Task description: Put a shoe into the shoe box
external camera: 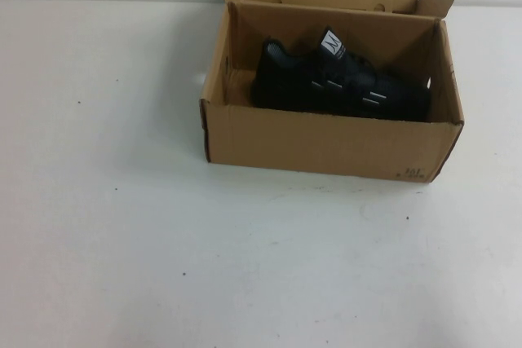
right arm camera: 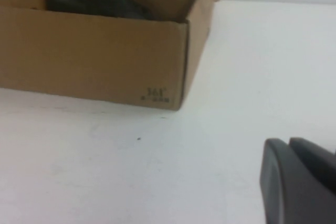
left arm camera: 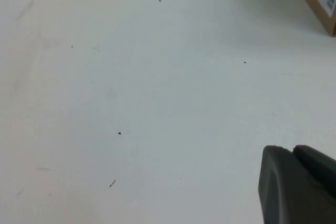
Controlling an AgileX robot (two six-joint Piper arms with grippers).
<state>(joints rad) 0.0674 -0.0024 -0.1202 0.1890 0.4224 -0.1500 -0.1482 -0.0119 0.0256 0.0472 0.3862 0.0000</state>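
Shoe (external camera: 338, 83) already inside box (external camera: 326, 143), far right on counter (external camera: 163, 242). Left claw (left arm camera: 296, 187) and right claw (right arm camera: 299, 179) low over bare counter, apart from box; both shut on nothing. Best kept clear of flaps.

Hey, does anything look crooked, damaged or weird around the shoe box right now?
Nothing stands out. The shoe lies inside the shoe box, flaps upright. The left tool and right tool sit over bare table, away from the box.
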